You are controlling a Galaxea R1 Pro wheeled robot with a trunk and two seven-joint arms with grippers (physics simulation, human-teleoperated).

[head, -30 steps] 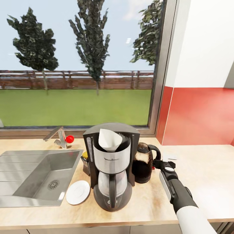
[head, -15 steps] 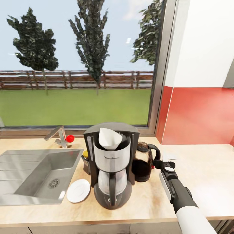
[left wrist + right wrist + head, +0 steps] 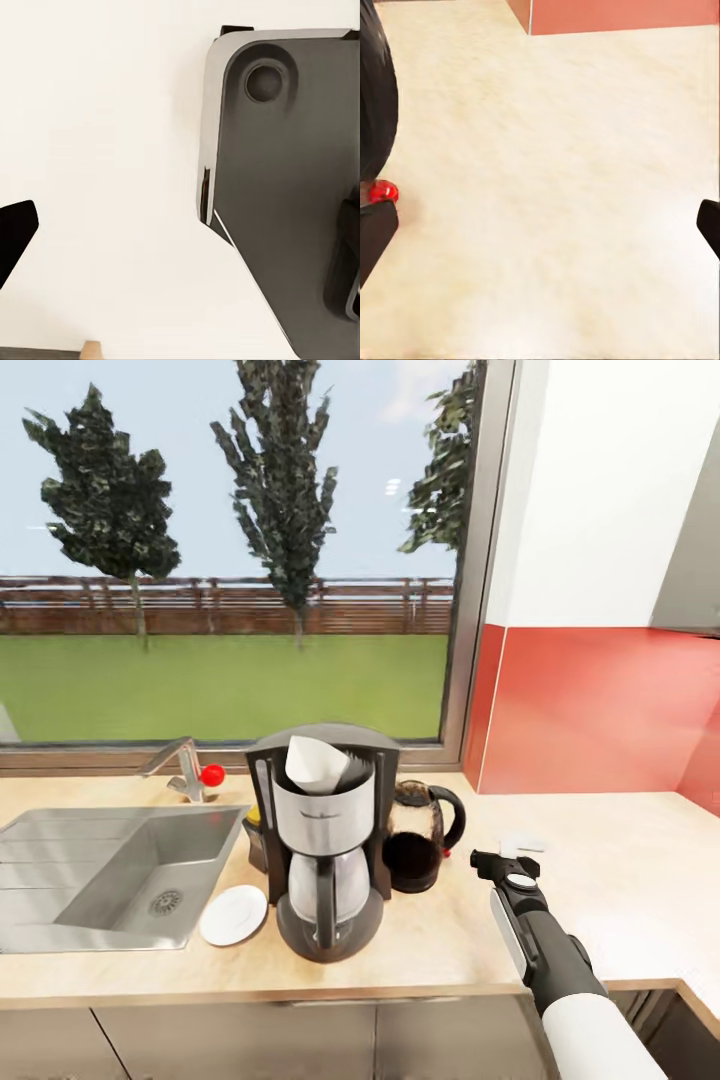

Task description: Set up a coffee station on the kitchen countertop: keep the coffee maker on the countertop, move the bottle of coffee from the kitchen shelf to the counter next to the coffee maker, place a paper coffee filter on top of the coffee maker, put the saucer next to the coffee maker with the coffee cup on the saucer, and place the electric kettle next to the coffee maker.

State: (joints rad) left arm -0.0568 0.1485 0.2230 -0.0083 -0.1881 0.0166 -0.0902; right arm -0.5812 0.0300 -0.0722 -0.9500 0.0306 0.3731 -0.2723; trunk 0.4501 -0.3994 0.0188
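Four of the task's things grouped near the middle of the desk (image 3: 600, 860), beside the sink (image 3: 100, 860): coffee maker (image 3: 325, 840) upright, paper coffee filter (image 3: 315, 765) resting in its top, electric kettle (image 3: 415, 840) just beside it on the side toward the red wall, saucer (image 3: 233, 915) flat and bare near the front edge on the sink side. Behind the coffee maker, partly hidden, the yellow-capped bottle of coffee (image 3: 256, 822).

Compared with a second ago, whole head view shifted: things smaller and higher, dark cabinet fronts (image 3: 300, 1040) now in sight below the desk's front edge. Reads as the robot backing away, not as anything on the desk sliding. Right gripper (image 3: 505, 857) then close against the kettle's handle, now clearly apart from it, over bare desk. In the right wrist view, fingertips (image 3: 375, 232) spread wide with nothing between them, kettle's dark side (image 3: 375, 97) off at the margin. Left gripper (image 3: 180, 247) likewise spread and empty, away from the desk.

Meaning for the task: kettle apparently placed and let go, standing next to the coffee maker as asked. Likely remaining: coffee cup onto the bare saucer.
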